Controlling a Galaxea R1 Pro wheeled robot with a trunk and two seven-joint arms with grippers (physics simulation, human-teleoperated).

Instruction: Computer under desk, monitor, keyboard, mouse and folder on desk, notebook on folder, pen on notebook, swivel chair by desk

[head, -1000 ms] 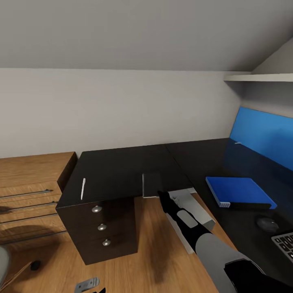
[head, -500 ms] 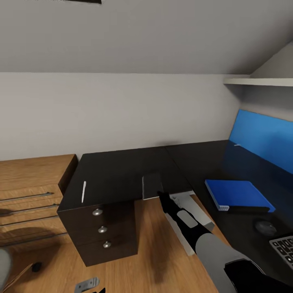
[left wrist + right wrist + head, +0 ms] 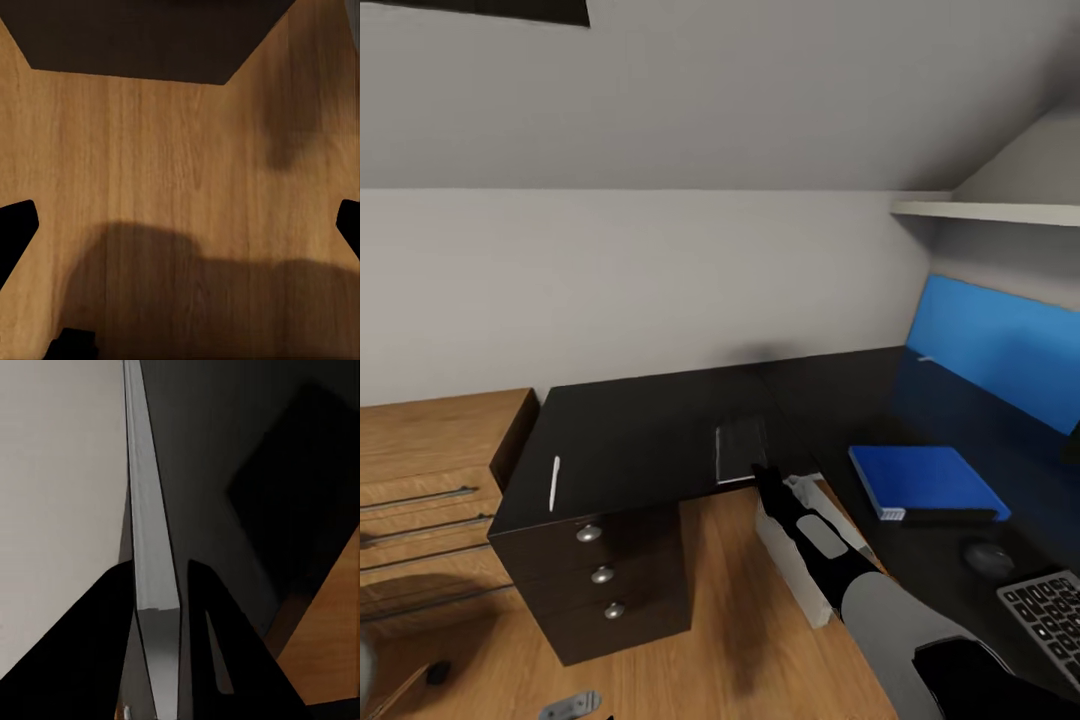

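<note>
My right gripper [image 3: 762, 472] is shut on the notebook [image 3: 740, 448], a thin dark-grey book with white edges, held near the inner corner of the black desk [image 3: 630, 430]. In the right wrist view the notebook [image 3: 147, 510] runs edge-on between the closed fingers of the right gripper [image 3: 157, 581]. The pale pen [image 3: 554, 483] lies on the desk above the drawers. The blue folder [image 3: 920, 480] lies on the desk's right wing, with the dark mouse [image 3: 988, 557] and the keyboard [image 3: 1048, 620] nearer me. My left gripper [image 3: 180, 225] hangs open over the wood floor.
A black three-drawer unit [image 3: 600, 575] stands under the desk's left end, with low wooden shelving [image 3: 430, 470] to its left. A pale box [image 3: 792, 575] sits under the desk edge beneath my right arm. A blue back panel [image 3: 1000, 350] and a white shelf [image 3: 980, 212] line the right.
The head view has shifted up and to the right. My right gripper has carried the notebook a little farther over the desk top. Pen, folder and mouse lie where they did.
</note>
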